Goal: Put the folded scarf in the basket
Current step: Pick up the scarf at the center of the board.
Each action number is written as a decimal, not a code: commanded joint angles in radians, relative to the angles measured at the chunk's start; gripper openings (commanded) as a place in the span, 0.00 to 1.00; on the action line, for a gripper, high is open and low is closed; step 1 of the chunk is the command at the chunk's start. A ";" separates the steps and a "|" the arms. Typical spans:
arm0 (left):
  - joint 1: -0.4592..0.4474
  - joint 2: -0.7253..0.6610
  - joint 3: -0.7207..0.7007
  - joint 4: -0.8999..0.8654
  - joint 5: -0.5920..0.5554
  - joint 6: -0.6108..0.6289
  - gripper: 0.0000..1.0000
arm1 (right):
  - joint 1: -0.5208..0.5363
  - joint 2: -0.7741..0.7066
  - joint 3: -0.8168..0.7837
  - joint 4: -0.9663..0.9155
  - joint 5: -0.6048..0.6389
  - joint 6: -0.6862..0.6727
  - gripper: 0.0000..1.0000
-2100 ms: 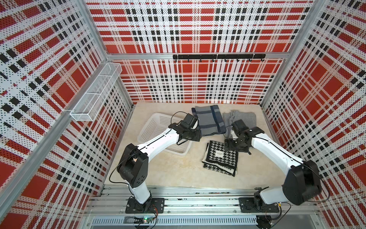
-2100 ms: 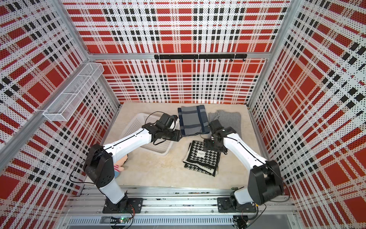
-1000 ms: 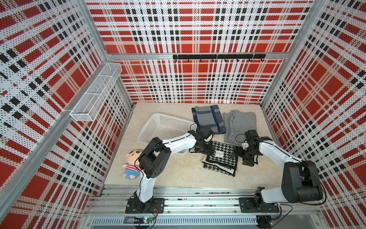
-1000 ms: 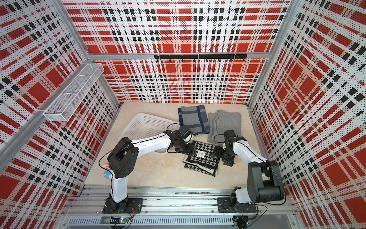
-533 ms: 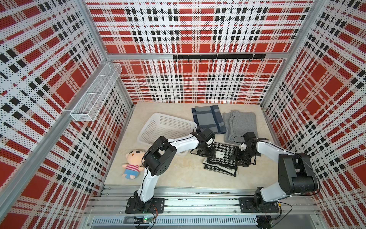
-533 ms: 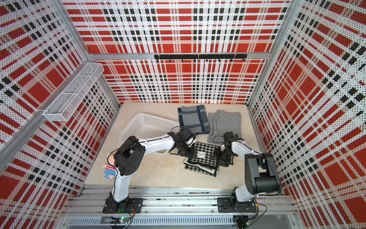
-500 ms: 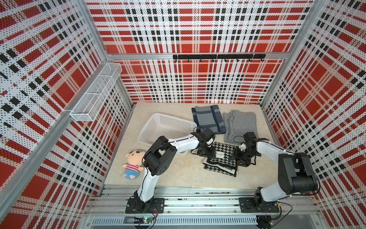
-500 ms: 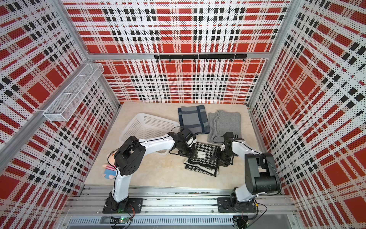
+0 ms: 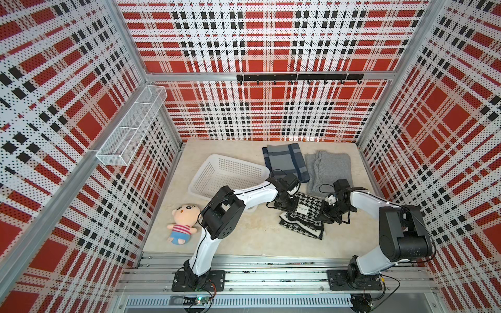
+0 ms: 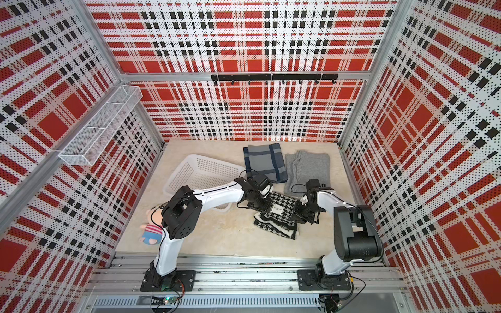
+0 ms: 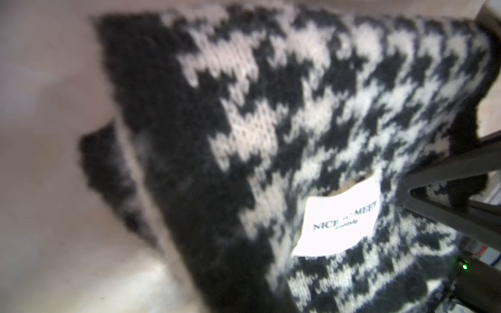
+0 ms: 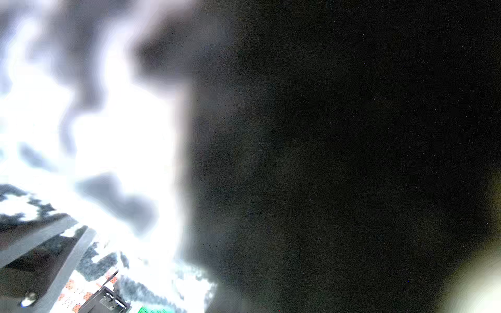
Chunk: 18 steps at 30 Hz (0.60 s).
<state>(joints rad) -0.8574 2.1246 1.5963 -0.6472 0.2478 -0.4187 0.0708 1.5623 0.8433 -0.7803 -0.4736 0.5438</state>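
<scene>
The black-and-white scarf (image 9: 309,203) lies on the table (image 9: 257,238) just right of the basket (image 9: 202,172), not yet inside. The left gripper (image 9: 288,203) is clamped on its left edge. Whether the right gripper (image 9: 329,214), at the right edge, has gripped cannot be told. A one-sided lift could spill the folds open.

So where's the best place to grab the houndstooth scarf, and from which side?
Pinch the houndstooth scarf at its two opposite edges, left tool from the basket side, right tool from the other, coming in low. It lies flat in stacked folds, so gripping the whole stack at both ends should keep it folded.
</scene>
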 commanded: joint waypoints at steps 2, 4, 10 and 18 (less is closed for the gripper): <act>0.007 -0.079 0.051 -0.004 -0.088 -0.042 0.00 | 0.012 -0.063 0.106 -0.070 -0.020 0.002 0.00; 0.016 -0.102 0.073 -0.018 -0.096 -0.056 0.00 | 0.023 -0.074 0.149 -0.089 -0.043 0.044 0.00; 0.069 -0.170 0.136 -0.077 -0.113 -0.110 0.00 | 0.098 -0.060 0.297 -0.116 -0.098 0.101 0.00; 0.167 -0.253 0.223 -0.202 -0.137 -0.115 0.00 | 0.209 0.032 0.511 -0.040 -0.174 0.219 0.00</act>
<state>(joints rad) -0.7181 1.9228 1.7714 -0.8204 0.1291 -0.5232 0.2390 1.5612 1.2984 -0.8482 -0.5678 0.7021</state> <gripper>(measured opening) 0.098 0.132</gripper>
